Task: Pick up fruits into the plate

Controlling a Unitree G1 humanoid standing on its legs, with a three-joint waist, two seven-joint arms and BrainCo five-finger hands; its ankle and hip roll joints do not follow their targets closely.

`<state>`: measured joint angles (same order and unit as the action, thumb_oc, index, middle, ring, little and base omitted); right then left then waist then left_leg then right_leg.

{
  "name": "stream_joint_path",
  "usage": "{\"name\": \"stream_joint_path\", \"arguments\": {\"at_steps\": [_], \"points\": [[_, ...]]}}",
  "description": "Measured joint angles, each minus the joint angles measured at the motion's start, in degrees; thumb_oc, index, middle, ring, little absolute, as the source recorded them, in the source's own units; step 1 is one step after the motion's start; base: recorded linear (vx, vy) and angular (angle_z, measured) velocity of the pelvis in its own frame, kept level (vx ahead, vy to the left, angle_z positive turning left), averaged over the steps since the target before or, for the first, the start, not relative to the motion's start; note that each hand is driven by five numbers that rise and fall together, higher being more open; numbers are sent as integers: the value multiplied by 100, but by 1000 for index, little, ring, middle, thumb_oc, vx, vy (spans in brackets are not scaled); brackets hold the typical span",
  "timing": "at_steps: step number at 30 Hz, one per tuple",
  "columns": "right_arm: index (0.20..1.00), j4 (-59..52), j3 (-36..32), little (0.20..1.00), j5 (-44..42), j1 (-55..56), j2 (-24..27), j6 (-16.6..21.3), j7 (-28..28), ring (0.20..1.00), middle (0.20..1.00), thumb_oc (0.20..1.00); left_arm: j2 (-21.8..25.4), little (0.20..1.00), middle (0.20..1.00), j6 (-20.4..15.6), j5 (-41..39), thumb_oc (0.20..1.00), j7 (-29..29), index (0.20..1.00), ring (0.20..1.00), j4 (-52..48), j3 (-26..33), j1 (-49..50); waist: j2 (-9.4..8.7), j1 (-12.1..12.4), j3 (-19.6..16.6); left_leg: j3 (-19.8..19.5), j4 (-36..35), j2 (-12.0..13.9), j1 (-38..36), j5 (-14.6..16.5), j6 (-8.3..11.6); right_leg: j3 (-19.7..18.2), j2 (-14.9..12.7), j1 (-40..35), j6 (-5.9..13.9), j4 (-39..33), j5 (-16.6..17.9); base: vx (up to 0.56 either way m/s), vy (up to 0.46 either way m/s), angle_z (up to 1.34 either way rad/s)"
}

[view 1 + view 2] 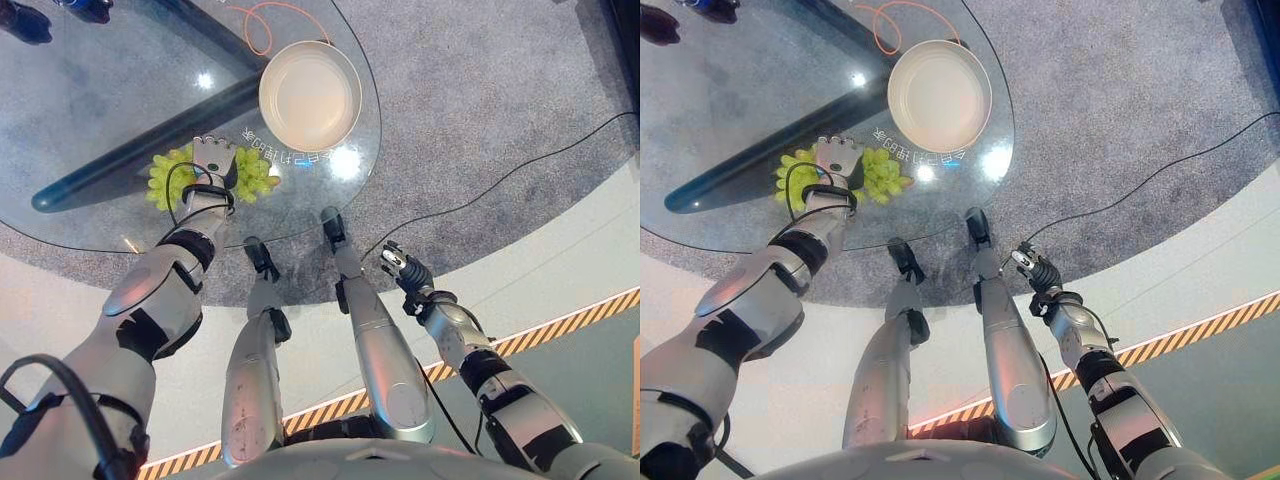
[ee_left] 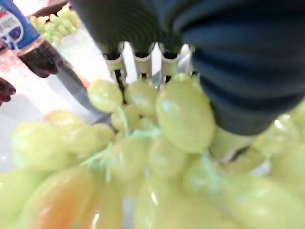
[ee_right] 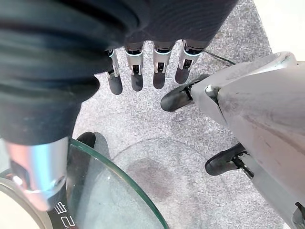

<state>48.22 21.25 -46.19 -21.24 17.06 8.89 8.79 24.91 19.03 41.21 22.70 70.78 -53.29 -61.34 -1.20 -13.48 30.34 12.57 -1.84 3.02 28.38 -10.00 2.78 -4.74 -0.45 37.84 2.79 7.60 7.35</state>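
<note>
A bunch of green grapes [image 1: 255, 175] lies on the round glass table [image 1: 90, 110], near its front edge. My left hand [image 1: 213, 162] rests on top of the bunch, covering its middle. In the left wrist view the grapes [image 2: 183, 114] press right up against the hand's dark cover [image 2: 238, 57]. An empty cream plate [image 1: 310, 95] stands on the glass just beyond and to the right of the grapes. My right hand [image 1: 403, 268] hangs off the table, low on the right above the grey carpet, with straight fingers [image 3: 136, 71] and nothing in it.
A dark drink bottle with a blue label [image 2: 28, 43] stands farther back on the glass. Dark objects [image 1: 25, 20] sit at the table's far left. An orange cable [image 1: 270, 25] loops behind the plate. The glass edge [image 3: 119, 171] curves close by my right hand.
</note>
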Motion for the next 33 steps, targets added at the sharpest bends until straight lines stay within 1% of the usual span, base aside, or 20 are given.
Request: {"name": "stream_joint_path", "arguments": {"at_steps": [5, 10, 14, 17, 22, 23, 26, 27, 28, 30, 33], "points": [[1000, 17, 6, 1000, -64, -21, 0, 5, 49, 1000, 1000, 1000, -82, 200, 200, -30, 52, 200, -39, 200, 200, 223, 2, 136, -13, -50, -2, -4, 39, 2, 9, 11, -2, 0, -1, 0, 0, 22, 0, 0, 0, 0], [1000, 31, 7, 1000, -106, -36, -5, 6, 60, 1000, 1000, 1000, -121, 200, 200, -63, 29, 200, -10, 200, 200, 328, 10, 250, -44, -47, -8, -8, 73, 0, 4, 16, -2, -3, -6, -16, 1, 44, 1, 0, 0, 0], [1000, 116, 22, 1000, -104, -48, -11, 5, 88, 1000, 1000, 1000, -125, 200, 200, -229, -154, 200, 86, 200, 200, 331, 15, 288, -77, -48, -1, -27, 106, -2, -97, 33, -10, -6, -9, -150, 0, 44, 2, 17, 36, 2], [1000, 114, 68, 1000, -101, -58, -10, 5, 120, 1000, 1000, 1000, -125, 200, 200, -467, -542, 200, 228, 200, 200, 328, 25, 361, -104, -32, -1, -20, 107, -2, -291, 60, -10, -14, -10, -351, 1, 8, 0, 21, 48, -1], [1000, 142, 102, 1000, -63, -56, -12, -9, 128, 1000, 1000, 1000, -30, 200, 200, -1141, -1665, 200, 450, 200, 200, 189, 310, 498, -105, 91, -2, -55, 102, 0, -696, 106, 22, 22, -24, -823, 30, -106, -22, 36, 46, 3], [1000, 141, 102, 1000, -55, -56, -13, -10, 129, 1000, 1000, 1000, -7, 200, 200, -1194, -1716, 200, 459, 200, 200, 171, 350, 504, -105, 99, -2, -62, 102, 0, -717, 108, 24, 31, -26, -859, 31, -124, -22, 54, 46, 7], [1000, 179, 99, 1000, 9, 2, -24, -21, 101, 1000, 1000, 1000, 197, 200, 200, -1530, -2237, 200, 470, 200, 200, -247, 820, 771, -104, 190, -1, -118, 12, -1, -1064, 102, 21, 99, -59, -1246, 30, -252, -20, 65, 47, 8], [1000, 181, 98, 1000, 22, 54, -20, -16, 95, 1000, 1000, 1000, 229, 200, 200, -1603, -2355, 200, 493, 200, 200, -353, 879, 849, -103, 232, -2, -143, -17, 2, -1192, 106, 27, 127, -42, -1399, 28, -290, -21, 87, 57, 17], [1000, 218, 99, 1000, 30, 93, -30, -18, 85, 1000, 1000, 1000, 277, 200, 200, -1745, -2503, 200, 482, 200, 200, -500, 1059, 964, -101, 244, -1, -206, -57, 2, -1325, 106, 31, 214, -54, -1581, 28, -368, -21, 76, 51, 22], [1000, 222, 90, 1000, 67, 162, -28, -15, 39, 1000, 1000, 1000, 345, 200, 200, -1826, -2730, 200, 453, 200, 200, -800, 1215, 1100, -101, 344, -1, -260, -101, -9, -1524, 109, 36, 262, -68, -1815, 23, -461, -18, 68, 40, 16], [1000, 199, 92, 1000, 88, 234, -43, -11, 34, 1000, 1000, 1000, 499, 200, 200, -1999, -2927, 200, 429, 200, 200, -1089, 1319, 1274, -97, 407, -3, -337, -160, -20, -1697, 94, 22, 352, -86, -2018, 2, -485, -4, 58, 50, 14]]}}
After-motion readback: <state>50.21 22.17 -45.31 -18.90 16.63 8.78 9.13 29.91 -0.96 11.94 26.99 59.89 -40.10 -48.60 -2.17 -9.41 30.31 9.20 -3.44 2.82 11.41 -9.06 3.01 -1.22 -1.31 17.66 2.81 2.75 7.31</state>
